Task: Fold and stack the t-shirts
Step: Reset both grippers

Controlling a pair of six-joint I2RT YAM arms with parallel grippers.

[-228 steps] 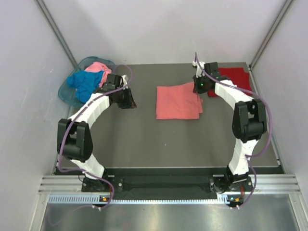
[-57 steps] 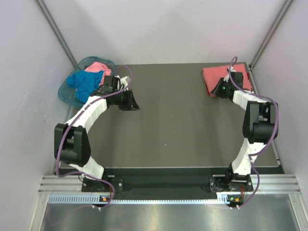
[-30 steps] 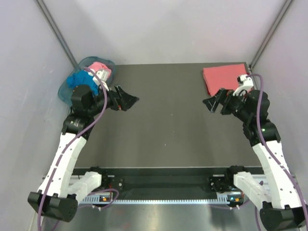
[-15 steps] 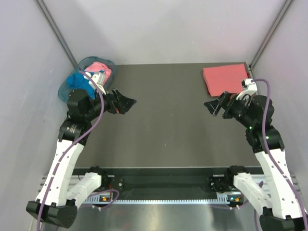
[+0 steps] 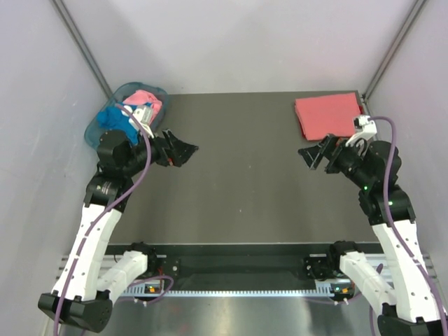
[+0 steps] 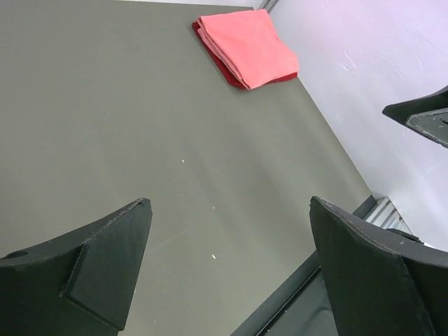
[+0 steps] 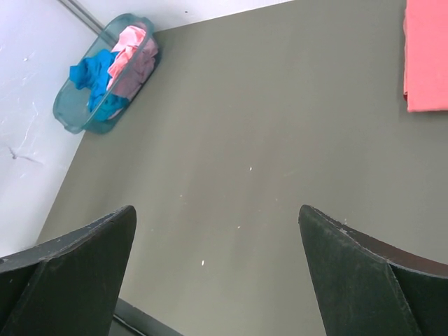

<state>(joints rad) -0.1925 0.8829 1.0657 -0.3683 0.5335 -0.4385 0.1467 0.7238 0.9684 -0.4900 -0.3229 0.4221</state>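
Note:
A folded salmon-coral t-shirt (image 5: 327, 115) lies at the table's back right corner, on top of a dark red t-shirt (image 6: 220, 66) of which only an edge shows. A bright blue t-shirt (image 5: 112, 119) and a light pink t-shirt (image 5: 145, 99) sit crumpled in the teal basket (image 5: 94, 134) at the back left. My left gripper (image 5: 185, 150) hovers open beside the basket, nothing between its fingers (image 6: 105, 245). My right gripper (image 5: 309, 157) hangs open and holds nothing, just in front of the folded stack. The right wrist view shows the basket (image 7: 70, 115) far left and the salmon-coral t-shirt (image 7: 425, 56) at the right edge.
The dark table (image 5: 238, 175) is walled by pale panels on the left, back and right. A metal rail (image 5: 238, 269) with both arm bases runs along the near edge. The right gripper's finger (image 6: 420, 119) shows at the right of the left wrist view.
The salmon-coral shirt went from the table's middle onto the dark red one at the back right. Both arms then drew back and rose; in the last half second they barely moved.

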